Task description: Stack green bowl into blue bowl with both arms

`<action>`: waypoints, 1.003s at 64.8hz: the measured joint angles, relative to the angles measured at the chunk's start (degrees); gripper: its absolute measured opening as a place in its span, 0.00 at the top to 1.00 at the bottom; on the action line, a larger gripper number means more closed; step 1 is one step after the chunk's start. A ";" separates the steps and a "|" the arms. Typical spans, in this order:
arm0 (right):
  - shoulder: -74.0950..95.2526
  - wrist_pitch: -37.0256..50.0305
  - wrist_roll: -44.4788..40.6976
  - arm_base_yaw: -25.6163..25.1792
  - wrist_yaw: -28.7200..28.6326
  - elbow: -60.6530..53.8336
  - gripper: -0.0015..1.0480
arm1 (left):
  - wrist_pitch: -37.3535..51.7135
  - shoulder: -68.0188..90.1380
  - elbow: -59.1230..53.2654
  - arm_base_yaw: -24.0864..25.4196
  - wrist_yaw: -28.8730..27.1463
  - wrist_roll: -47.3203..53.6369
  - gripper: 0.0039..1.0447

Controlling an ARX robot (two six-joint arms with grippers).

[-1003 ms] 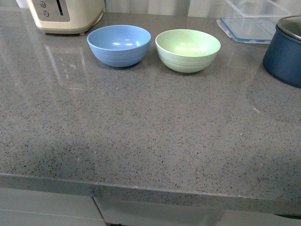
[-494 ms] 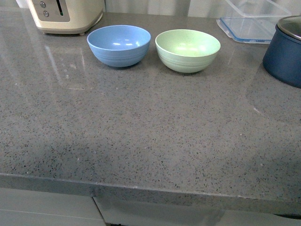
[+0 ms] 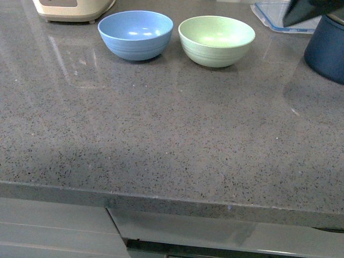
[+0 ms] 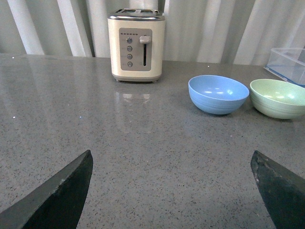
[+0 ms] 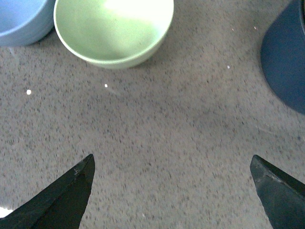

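The pale green bowl (image 3: 216,40) and the light blue bowl (image 3: 135,34) stand upright side by side at the back of the grey counter, blue on the left, both empty. My left gripper (image 4: 170,157) is open and empty, low over bare counter, well short of the blue bowl (image 4: 218,93) and the green bowl (image 4: 279,98). My right gripper (image 5: 172,157) is open and empty above the counter, short of the green bowl (image 5: 112,31); the blue bowl's edge (image 5: 21,19) shows beside it. A black part of the right arm (image 3: 302,11) shows at the top right of the front view.
A cream toaster (image 3: 70,8) stands behind the blue bowl, also in the left wrist view (image 4: 137,45). A dark navy pot (image 3: 327,48) stands right of the green bowl, close to my right gripper (image 5: 286,57). A clear container (image 3: 269,13) lies at the back.
The front view has tilted, so the bowls sit a little higher in the picture. A black part of the right arm has come into view at the top right. The bowls have not moved.
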 joint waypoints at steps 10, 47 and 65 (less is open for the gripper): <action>8.46 0.50 -0.13 0.96 0.44 7.48 0.10 | 0.00 0.00 0.00 0.00 0.00 0.00 0.06; 29.07 0.35 -3.39 0.63 -0.44 26.25 0.10 | 0.00 0.00 0.00 0.00 -0.02 0.00 0.06; 34.91 -1.27 -5.20 -1.68 -1.60 34.99 0.10 | 0.00 0.00 0.00 0.00 -0.02 0.00 0.06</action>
